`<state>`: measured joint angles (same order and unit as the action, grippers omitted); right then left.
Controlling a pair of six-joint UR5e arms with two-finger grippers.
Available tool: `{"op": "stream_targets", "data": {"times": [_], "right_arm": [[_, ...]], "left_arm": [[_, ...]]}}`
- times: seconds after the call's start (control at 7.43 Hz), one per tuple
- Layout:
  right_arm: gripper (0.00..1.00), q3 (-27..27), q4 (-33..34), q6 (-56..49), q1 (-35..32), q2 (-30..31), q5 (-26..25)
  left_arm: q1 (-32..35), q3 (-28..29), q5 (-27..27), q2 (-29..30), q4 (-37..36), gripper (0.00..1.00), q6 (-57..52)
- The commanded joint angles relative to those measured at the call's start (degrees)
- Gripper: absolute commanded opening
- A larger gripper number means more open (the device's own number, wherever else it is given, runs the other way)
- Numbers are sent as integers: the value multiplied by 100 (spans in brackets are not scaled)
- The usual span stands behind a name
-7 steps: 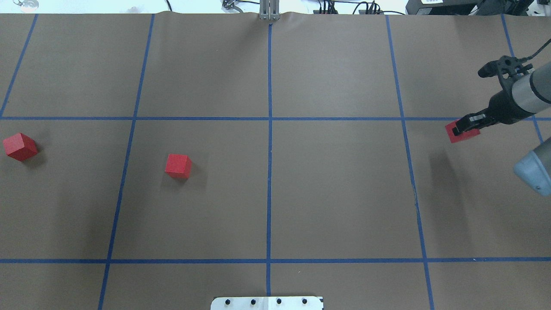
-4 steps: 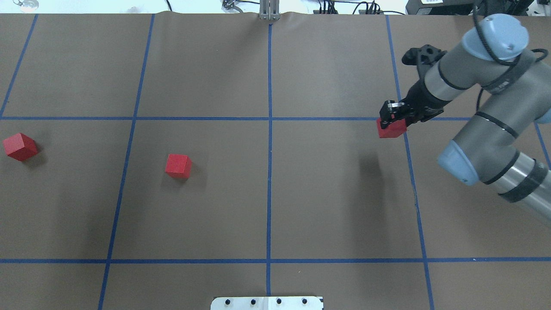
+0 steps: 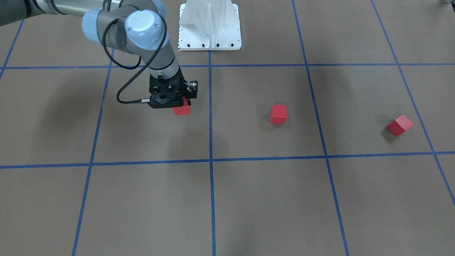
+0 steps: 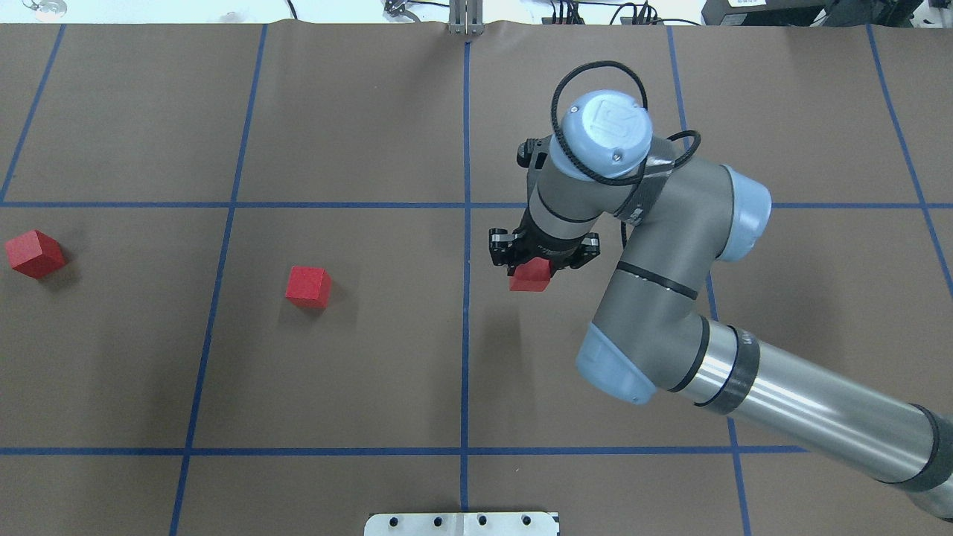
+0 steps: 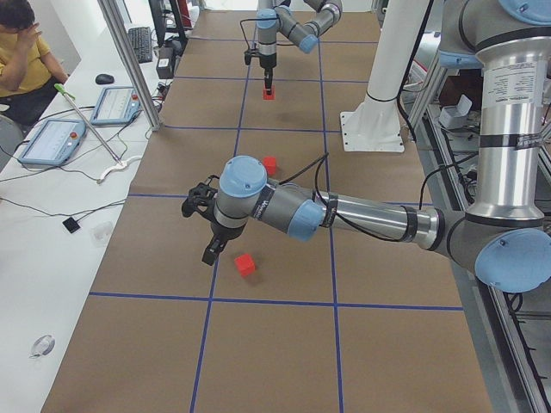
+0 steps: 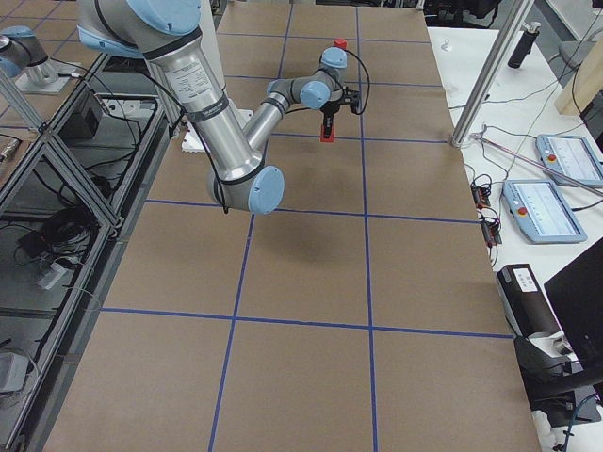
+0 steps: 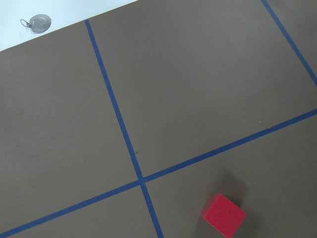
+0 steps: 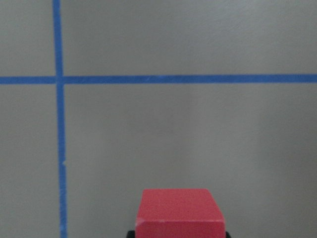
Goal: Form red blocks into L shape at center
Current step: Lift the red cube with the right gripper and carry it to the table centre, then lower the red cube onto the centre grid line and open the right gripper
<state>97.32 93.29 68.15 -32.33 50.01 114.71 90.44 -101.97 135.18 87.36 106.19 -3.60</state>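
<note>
Overhead exterior view: the right gripper point(image 4: 533, 266) hangs just right of the central blue tape line point(image 4: 465, 357), close to the center of the brown matte tabletop point(image 4: 439, 327). Its jaws are pinching a small matte red cube point(image 4: 528, 281) by the upper part, w/ the lower part poking out below. The shadow falls apart from the cube, so I judge it's off the surface, though the height can't be read. The right wrist view shows the same cube low between the jaws, w/ bare brown surface and a tape crossing ahead. A second red cube point(image 4: 308, 287) sits flat in the square left of the central line, well apart from the held one. A third red cube point(image 4: 34, 254) is near the far left edge, turned corner-on to the grid. No two cubes touch, so the L shape isn't begun. The left gripper point(image 5: 209, 251) shows only in the exterior left view, near the third cube and apparently apart from it; can't tell whether its jaws are spread. Step in hand, prob.: carrying cube no. 1 to the center. The next move needs a straight lowering, faces square to the tape lines, then release, leaving free sides where the other two can butt against it at a right angle.
</note>
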Motion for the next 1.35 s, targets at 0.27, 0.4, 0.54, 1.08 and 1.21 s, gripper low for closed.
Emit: {"op": "stream_targets", "data": {"times": [0.27,0.4,0.54,1.08,1.21], "right_arm": [[35,-952,163,243,745,-773,-476],[42,-1013,155,260,754,-790,-476],[48,-1057,154,261,771,-808,-476],[59,-1154,128,340,772,-834,-485],[62,-1232,102,331,772,-834,-494]], "left_arm": [[0,45,0,-18,7,100,0],[0,46,0,-26,16,100,-17],[0,54,0,-35,16,100,-17],[0,46,9,-44,16,100,-26],[0,46,9,-35,16,100,-18]]}}
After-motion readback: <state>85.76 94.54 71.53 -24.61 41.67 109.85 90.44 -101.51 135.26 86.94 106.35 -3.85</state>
